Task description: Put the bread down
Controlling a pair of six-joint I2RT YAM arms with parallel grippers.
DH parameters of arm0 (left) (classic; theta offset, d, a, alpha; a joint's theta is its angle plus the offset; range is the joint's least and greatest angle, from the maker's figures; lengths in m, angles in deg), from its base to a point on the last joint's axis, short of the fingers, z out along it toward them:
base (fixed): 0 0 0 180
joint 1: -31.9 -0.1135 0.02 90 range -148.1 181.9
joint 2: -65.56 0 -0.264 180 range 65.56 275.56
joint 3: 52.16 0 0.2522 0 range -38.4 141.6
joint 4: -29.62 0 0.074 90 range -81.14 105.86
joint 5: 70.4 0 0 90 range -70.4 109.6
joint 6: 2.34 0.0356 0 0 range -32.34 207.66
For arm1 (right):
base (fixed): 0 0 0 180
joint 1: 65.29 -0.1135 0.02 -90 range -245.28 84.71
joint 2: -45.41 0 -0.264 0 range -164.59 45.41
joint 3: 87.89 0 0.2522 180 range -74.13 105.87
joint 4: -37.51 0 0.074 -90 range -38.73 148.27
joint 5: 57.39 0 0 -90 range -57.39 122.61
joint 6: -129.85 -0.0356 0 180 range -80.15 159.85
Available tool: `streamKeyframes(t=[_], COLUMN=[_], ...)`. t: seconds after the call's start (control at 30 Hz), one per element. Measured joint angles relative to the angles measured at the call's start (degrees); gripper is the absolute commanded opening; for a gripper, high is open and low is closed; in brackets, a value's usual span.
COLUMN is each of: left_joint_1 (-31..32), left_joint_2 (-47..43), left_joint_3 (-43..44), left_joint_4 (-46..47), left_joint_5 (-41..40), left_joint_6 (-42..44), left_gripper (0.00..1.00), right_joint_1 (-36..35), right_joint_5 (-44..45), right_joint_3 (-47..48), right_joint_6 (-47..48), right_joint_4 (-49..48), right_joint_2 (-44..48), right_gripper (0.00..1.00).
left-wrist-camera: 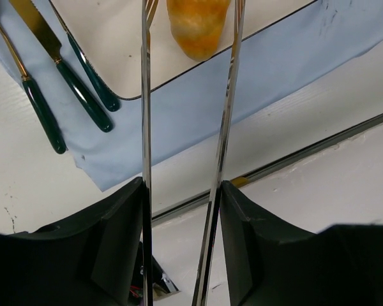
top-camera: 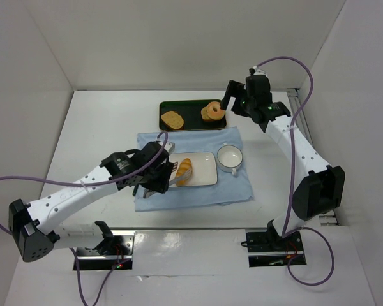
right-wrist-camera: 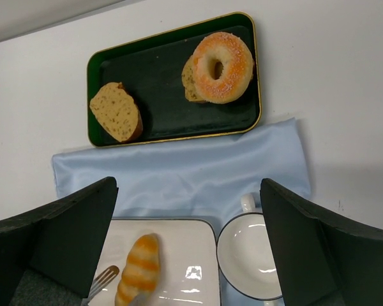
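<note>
The bread (top-camera: 184, 171), a small striped golden-orange roll, lies on the white rectangular plate (top-camera: 205, 167) on the blue cloth. My left gripper (top-camera: 161, 177) is shut on metal tongs (left-wrist-camera: 225, 127). The tongs' two thin arms reach forward on either side of the bread (left-wrist-camera: 198, 25); the left arm stands a little apart from it. In the right wrist view the bread (right-wrist-camera: 138, 271) shows on the plate (right-wrist-camera: 185, 255) with a fork-like tong tip beside it. My right gripper (top-camera: 233, 95) is open and empty, high above the tray's right end.
A dark green tray (top-camera: 190, 121) at the back holds a toast slice (top-camera: 172, 119) and a donut (top-camera: 213, 111). A white cup (top-camera: 230, 157) stands right of the plate. Green-handled cutlery (left-wrist-camera: 83, 95) lies on the blue cloth (top-camera: 198, 194) left of the plate.
</note>
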Motion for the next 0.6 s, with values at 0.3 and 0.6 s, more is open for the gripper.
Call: streamKeyframes(t=[0.3,0.6], left_joint_1=[0.0,-1.5], left_joint_2=[-2.1,-9.5], left_joint_3=[1.4,3.4], left_joint_4=[-1.8,-3.1], left_joint_5=[-0.5,-12.1], left_joint_6=[-1.2,-4.5], left_gripper=[0.6,0.62], right_joint_1=[0.0,0.0], right_joint_5=[-0.7,-1.8], right_joint_3=[-0.9,-1.6], right_joint_6=[-0.2,-0.3], right_joint_4=[-0.2,-0.2], right_joint_2=[0.0,0.0], right_gripper=[1.0,1.0])
